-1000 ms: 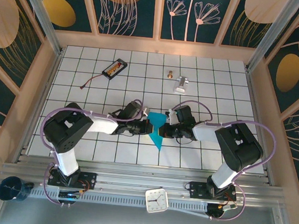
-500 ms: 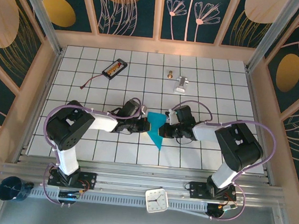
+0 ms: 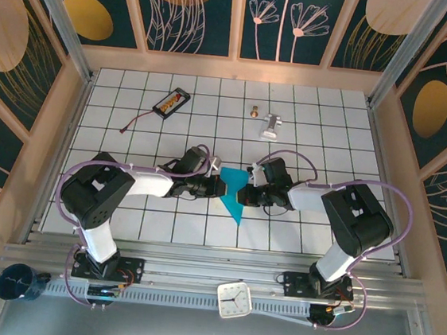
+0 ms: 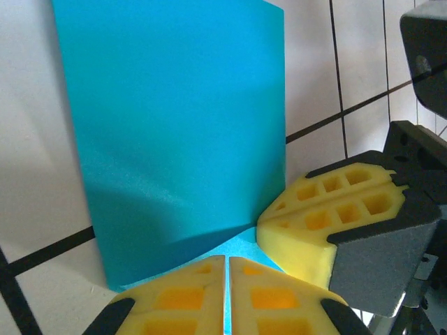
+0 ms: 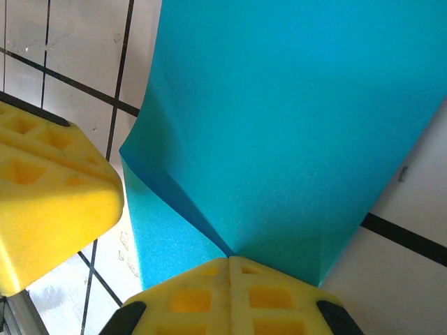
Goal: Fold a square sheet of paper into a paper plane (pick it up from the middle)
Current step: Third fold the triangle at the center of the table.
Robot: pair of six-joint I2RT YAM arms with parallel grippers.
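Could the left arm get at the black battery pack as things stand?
Likely yes. The tiles between the left arm and the battery pack look bare, and the left fingers are not gripping the teal paper, which the right fingers pinch.

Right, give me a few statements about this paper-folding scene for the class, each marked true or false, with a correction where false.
1. The left fingers and the right fingers are both shut on the teal paper. False: only the right fingers are.
2. The teal paper lies flat and unfolded on the table. False: it is creased and pinched by the right fingers.
3. The clock lies at the near edge, between the two arm bases. True.
4. In the top view, the black battery pack lies to the right of the silver metal piece. False: it lies to its left.
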